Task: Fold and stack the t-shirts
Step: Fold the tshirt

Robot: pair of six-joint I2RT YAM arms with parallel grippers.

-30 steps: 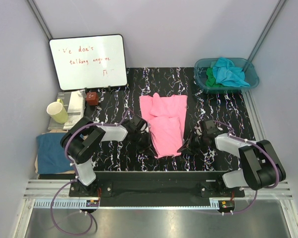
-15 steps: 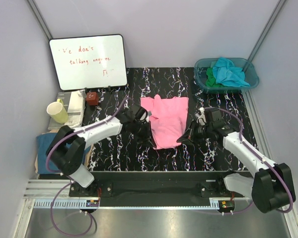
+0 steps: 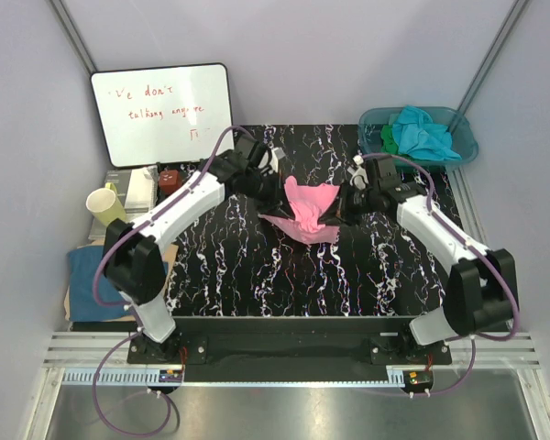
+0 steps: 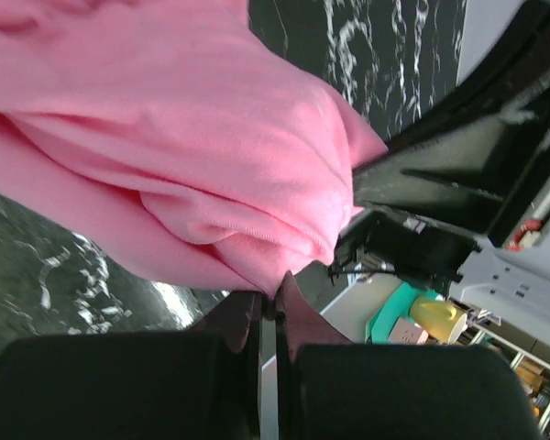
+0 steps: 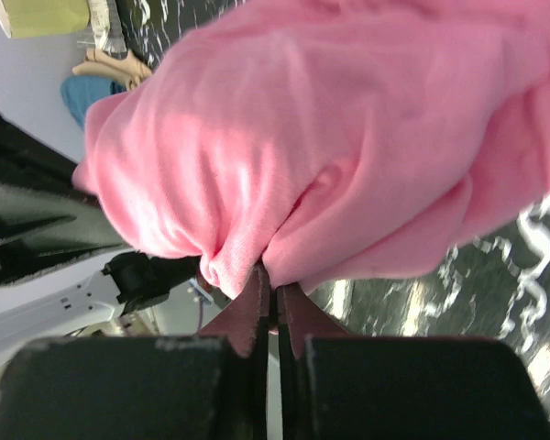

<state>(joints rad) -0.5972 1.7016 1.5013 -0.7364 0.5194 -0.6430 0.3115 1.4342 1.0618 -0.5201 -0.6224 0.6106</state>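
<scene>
A bright pink t-shirt (image 3: 309, 209) hangs bunched over the middle of the black marbled table (image 3: 257, 266), lifted between both arms. My left gripper (image 3: 280, 183) is shut on its left edge, and the cloth (image 4: 165, 147) is pinched at the fingertips in the left wrist view. On the shirt's right edge my right gripper (image 3: 342, 200) is shut too, with pink folds (image 5: 348, 128) bulging above its tips. Turquoise and green t-shirts (image 3: 420, 134) lie heaped in the teal basin (image 3: 463, 151) at the back right. A dark blue shirt (image 3: 93, 280) lies folded off the table's left side.
A whiteboard (image 3: 162, 114) leans at the back left. Beside it sit a yellow-green mug (image 3: 104, 206), a stack of papers (image 3: 139, 197) and a small red-brown box (image 3: 170, 181). Grey walls close in the left, right and back.
Both grippers have carried the pink shirt's near end up and toward the back of the table. The flat shirt has become a bunched, doubled bundle. Both arms stretched out away from their bases.
</scene>
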